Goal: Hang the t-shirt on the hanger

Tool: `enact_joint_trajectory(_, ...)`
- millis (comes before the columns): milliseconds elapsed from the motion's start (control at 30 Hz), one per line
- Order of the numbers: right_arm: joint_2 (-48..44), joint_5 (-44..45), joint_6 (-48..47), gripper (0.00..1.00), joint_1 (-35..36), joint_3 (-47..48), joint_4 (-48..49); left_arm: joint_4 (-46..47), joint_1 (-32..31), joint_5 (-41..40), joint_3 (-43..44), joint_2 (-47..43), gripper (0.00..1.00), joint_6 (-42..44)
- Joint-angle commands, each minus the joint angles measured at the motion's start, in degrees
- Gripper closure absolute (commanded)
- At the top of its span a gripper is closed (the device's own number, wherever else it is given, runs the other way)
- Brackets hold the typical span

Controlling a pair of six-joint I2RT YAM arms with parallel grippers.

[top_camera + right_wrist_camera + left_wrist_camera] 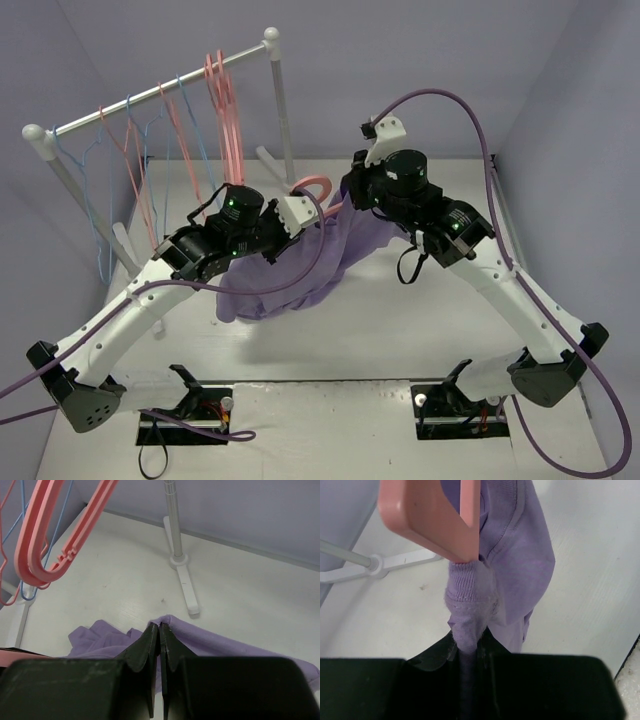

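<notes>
Above the middle of the table (400, 330), toward its far edge, left fingers (490, 650) and right fingers (150, 640) each clench the purple t-shirt (300, 270), with the salmon hanger (435, 517) at its collar; best hold the neck taut while sliding it over that shoulder.

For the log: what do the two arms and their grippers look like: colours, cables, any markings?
The left arm and right arm both have white links, round black joint housings with small green lights, and black bases. A purple cable loops along each. The left gripper and right gripper have plain black fingers on blocky black bodies. No printed markings are legible.
</notes>
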Motion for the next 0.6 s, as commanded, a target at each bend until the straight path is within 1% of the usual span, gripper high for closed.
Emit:
enact_joint_trajectory(0,-0.9,0.9,-1.9,1.0,0.2,-1.1,3.9,13.3,0.3,1.7,-1.4,-4.2,1.0,-2.3)
enact_joint_trajectory(100,-1.4,-0.1,-2.7,1.0,0.1,-3.4,3.9,13.6,1.3,2.8,-1.9,-4.5,1.0,-2.6)
enact_joint_trajectory(300,-2.4,-3.9,-5.9,0.98,-0.9,-6.1,3.9,17.2,3.7,11.2,-5.7,-4.6,1.0,-5.4)
enact_joint_trajectory(400,-3.0,-5.5,-6.8,0.86,-1.2,-6.6,3.9,18.4,3.8,11.7,-8.0,-4.6,1.0,-6.3)
enact_joint_trajectory(433,-3.2,-5.8,-7.2,0.84,-1.4,-6.6,3.9,18.4,4.0,11.6,-8.3,-4.6,1.0,-6.3)
enact_joint_trajectory(467,-3.6,-6.4,-8.0,0.77,-1.8,-6.6,3.9,18.3,4.1,11.5,-8.6,-4.7,1.0,-6.2)
enact_joint_trajectory(533,-4.4,-7.5,-9.3,0.67,-2.8,-6.4,3.9,17.7,4.8,11.6,-8.9,-4.8,1.0,-5.8)
enact_joint_trajectory(567,-4.8,-8.2,-9.6,0.64,-3.4,-6.4,3.9,17.6,5.1,11.7,-9.0,-4.8,1.0,-5.5)
